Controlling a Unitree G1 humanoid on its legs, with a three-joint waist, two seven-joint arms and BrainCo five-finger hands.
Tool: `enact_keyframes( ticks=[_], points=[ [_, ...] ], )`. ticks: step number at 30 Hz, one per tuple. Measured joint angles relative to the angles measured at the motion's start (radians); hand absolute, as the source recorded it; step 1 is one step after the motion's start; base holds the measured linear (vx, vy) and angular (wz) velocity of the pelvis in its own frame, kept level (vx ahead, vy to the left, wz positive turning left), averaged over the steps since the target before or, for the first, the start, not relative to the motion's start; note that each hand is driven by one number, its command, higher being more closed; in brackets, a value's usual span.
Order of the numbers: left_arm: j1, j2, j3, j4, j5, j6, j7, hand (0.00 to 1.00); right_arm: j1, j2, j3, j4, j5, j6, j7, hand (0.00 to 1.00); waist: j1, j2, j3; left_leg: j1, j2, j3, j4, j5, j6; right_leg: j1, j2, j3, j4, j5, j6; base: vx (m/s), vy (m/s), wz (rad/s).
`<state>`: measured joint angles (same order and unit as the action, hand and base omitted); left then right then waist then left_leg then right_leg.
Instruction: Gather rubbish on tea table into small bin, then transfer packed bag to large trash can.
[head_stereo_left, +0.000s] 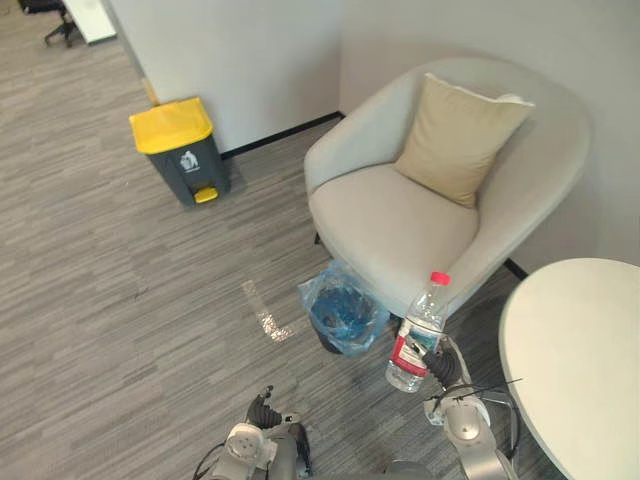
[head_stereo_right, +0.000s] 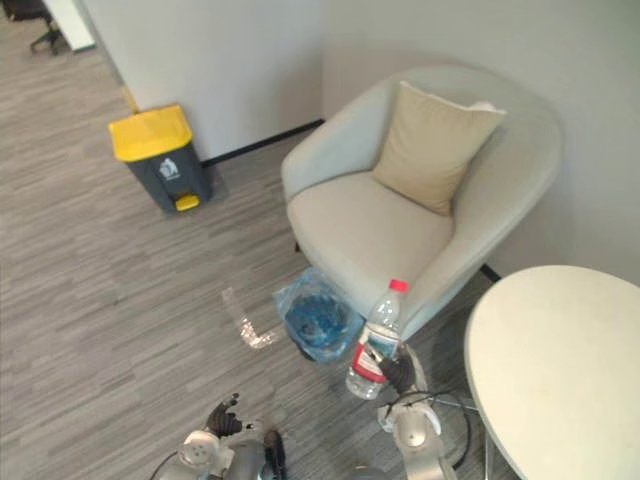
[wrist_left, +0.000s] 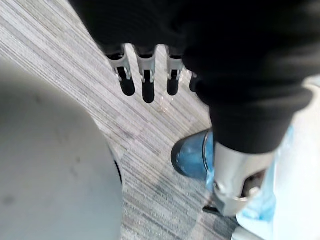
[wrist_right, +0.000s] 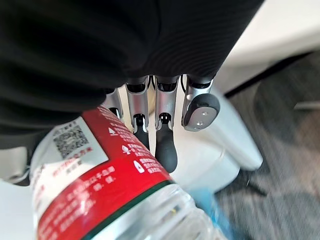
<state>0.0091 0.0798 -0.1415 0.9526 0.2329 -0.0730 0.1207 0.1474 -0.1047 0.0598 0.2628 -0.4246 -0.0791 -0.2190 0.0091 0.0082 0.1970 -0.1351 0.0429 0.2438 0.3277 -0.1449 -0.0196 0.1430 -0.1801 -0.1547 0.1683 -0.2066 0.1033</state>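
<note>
R hand (head_stereo_left: 441, 370) holds a clear plastic water bottle (head_stereo_left: 417, 336) off the floor, fingers (wrist_right: 165, 146) clamped on its lower body, below and along the red label. Bottle long axis is near vertical: red cap up, base down, top leaning slightly toward the armchair (head_stereo_left: 392, 228) and the robot's right. The bottle sits just beside the small bin (head_stereo_left: 341, 314), on the bin's right, between the bin and the round white desk (head_stereo_left: 585, 352). The bin is lined w/ a blue bag, stands on the grey carpet floor (head_stereo_left: 120, 300) at the armchair's front edge, mouth open upward. L hand (head_stereo_left: 262, 411) hangs low near the floor, left of the bin, fingers (wrist_left: 148, 86) straight and slightly apart, holding nothing. A large trash can (head_stereo_left: 183, 152), grey w/ yellow lid and yellow pedal, stands against the wall, well apart from the bin, lid down. A beige cushion (head_stereo_left: 461, 137) leans on the armchair back.
</note>
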Motion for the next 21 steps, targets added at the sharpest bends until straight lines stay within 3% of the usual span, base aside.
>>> enact_keyframes(
  ticks=[3,4,5,6,7,8,10,12,13,14,15,17,19,21],
  points=[
    [0.000,0.006,-0.001,0.002,0.001,0.000,0.002,0.00,-0.026,-0.001,0.014,0.035,0.000,-0.001,0.002,1.00,0.001,-0.011,0.002,0.019,-0.004,0.025,-0.013,-0.038,0.011,-0.029,-0.014,0.029,0.071,-0.010,0.018,0.04,0.034,-0.35],
    [0.000,0.006,-0.006,0.011,0.001,0.000,0.002,0.00,-0.041,-0.006,0.023,0.067,-0.002,0.001,0.004,1.00,-0.003,-0.012,0.003,0.044,-0.002,0.037,-0.032,-0.043,0.009,-0.100,-0.017,0.065,0.221,-0.012,0.027,0.03,0.072,-0.35],
    [0.002,0.016,-0.016,0.014,0.000,0.000,0.002,0.00,-0.022,-0.004,0.027,0.077,-0.009,0.006,0.007,1.00,-0.004,-0.017,0.006,0.087,-0.006,0.043,-0.054,-0.043,0.010,-0.176,-0.026,0.096,0.411,0.014,0.061,0.05,0.084,-0.26],
    [0.002,0.021,-0.020,0.014,-0.001,0.000,0.002,0.00,-0.012,-0.002,0.030,0.077,-0.009,0.008,0.007,1.00,-0.006,-0.024,0.010,0.104,-0.009,0.042,-0.061,-0.044,0.011,-0.201,-0.029,0.111,0.475,0.034,0.068,0.10,0.081,0.00],
    [0.003,0.030,-0.033,0.017,-0.001,0.001,0.003,0.00,0.010,-0.002,0.041,0.077,-0.010,0.012,0.009,1.00,-0.015,-0.031,0.014,0.139,-0.009,0.032,-0.070,-0.050,0.019,-0.263,-0.025,0.139,0.616,0.055,0.051,0.13,0.030,0.14],
    [0.003,0.032,-0.031,0.022,-0.001,0.003,0.003,0.00,0.020,-0.003,0.058,0.077,-0.010,0.012,0.013,1.00,-0.020,-0.041,0.011,0.158,-0.008,0.021,-0.080,-0.053,0.021,-0.296,-0.015,0.144,0.651,-0.001,0.029,0.14,0.012,0.17],
    [0.003,0.033,-0.028,0.023,-0.001,0.013,0.004,0.00,0.017,-0.004,0.070,0.077,-0.010,0.011,0.018,1.00,-0.023,-0.041,0.011,0.175,-0.002,0.008,-0.099,-0.053,0.022,-0.342,0.008,0.129,0.597,-0.058,0.002,0.13,-0.034,0.19],
    [0.003,0.025,-0.014,0.024,-0.002,0.014,0.006,0.00,0.016,-0.004,0.071,0.078,-0.010,0.010,0.022,1.00,-0.029,-0.032,0.014,0.183,0.011,-0.013,-0.108,-0.042,0.006,-0.355,0.042,0.126,0.443,-0.058,-0.010,0.17,-0.093,0.44],
    [0.004,0.025,-0.005,0.032,-0.003,0.014,0.006,0.00,0.018,-0.005,0.071,0.078,-0.010,0.010,0.023,1.00,-0.032,-0.035,0.011,0.183,0.008,-0.031,-0.109,-0.041,-0.004,-0.345,0.058,0.133,0.313,-0.028,-0.020,0.24,-0.158,0.79],
    [0.004,0.038,0.000,0.036,-0.002,0.013,0.003,0.00,0.020,-0.003,0.070,0.078,-0.009,0.010,0.024,1.00,-0.032,-0.069,-0.001,0.176,-0.021,-0.066,-0.098,-0.052,-0.024,-0.328,0.050,0.148,0.153,0.127,-0.039,0.26,-0.202,0.86],
    [-0.008,0.019,0.007,0.051,-0.003,0.015,0.004,0.00,0.008,-0.021,0.062,0.101,-0.009,0.012,0.025,1.00,-0.036,-0.037,0.001,0.171,0.002,-0.096,-0.074,-0.063,-0.038,-0.315,0.061,0.128,0.163,0.126,-0.043,0.24,-0.168,0.67],
    [-0.004,0.007,0.008,0.052,-0.003,0.014,0.005,0.00,0.003,-0.037,0.062,0.107,-0.009,0.013,0.025,1.00,-0.024,0.001,-0.013,0.162,0.029,-0.105,-0.077,-0.075,-0.056,-0.307,0.086,0.114,0.131,0.122,-0.048,0.19,-0.110,0.19],
    [-0.002,0.003,0.010,0.057,-0.003,0.016,0.006,0.00,-0.012,-0.053,0.061,0.107,-0.009,0.013,0.025,1.00,-0.026,0.028,-0.013,0.156,0.060,-0.122,-0.082,-0.083,-0.070,-0.280,0.120,0.084,0.084,0.128,-0.057,0.22,-0.148,0.17],
    [-0.001,0.003,0.020,0.057,-0.003,0.016,0.007,0.00,-0.013,-0.054,0.061,0.106,-0.009,0.013,0.025,1.00,-0.026,0.032,-0.015,0.172,0.082,-0.128,-0.092,-0.088,-0.078,-0.253,0.143,0.072,0.063,0.126,-0.061,0.15,-0.111,0.10]
  ],
)
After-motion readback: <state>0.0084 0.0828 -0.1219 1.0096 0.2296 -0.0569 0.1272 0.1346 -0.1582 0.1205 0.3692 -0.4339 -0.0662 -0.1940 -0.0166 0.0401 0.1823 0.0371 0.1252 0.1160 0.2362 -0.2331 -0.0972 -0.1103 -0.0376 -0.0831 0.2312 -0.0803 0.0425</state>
